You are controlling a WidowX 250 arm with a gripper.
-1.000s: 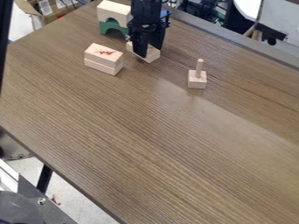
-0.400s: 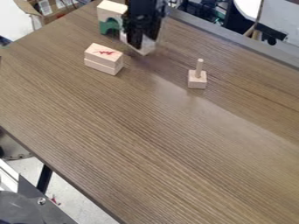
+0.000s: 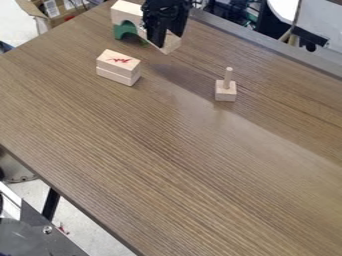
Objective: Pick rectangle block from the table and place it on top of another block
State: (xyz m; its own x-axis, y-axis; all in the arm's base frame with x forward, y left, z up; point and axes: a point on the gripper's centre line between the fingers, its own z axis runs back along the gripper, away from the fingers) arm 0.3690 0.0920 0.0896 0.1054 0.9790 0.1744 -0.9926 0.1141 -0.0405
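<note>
Your gripper (image 3: 167,39) hangs from the top edge of the frame, a little left of centre, pointing down over the far part of the table (image 3: 167,140). You have its claw closed about the pale wooden rectangle block (image 3: 171,44), which pokes out below and to either side of the black fingers. The block is tilted in the frame, its lower corner toward you, and a soft dark shadow lies on the tabletop below it, apart from it; you have it up off the surface.

Just behind it, to the left, you see a green arch block (image 3: 125,30) with a pale wooden block (image 3: 127,11) on top. The near end of that upper block is partly hidden by your gripper, so you can't tell whether the held one touches it.

In the upper left of the frame, nearer you, two flat wooden blocks (image 3: 115,73) sit one on the other, with a red mark on the upper face. Right of centre in the upper half, you have a small square block (image 3: 226,93) with a peg (image 3: 228,77) standing upright from it. An open cardboard box (image 3: 31,8) shows beyond the table, at the top left.
</note>
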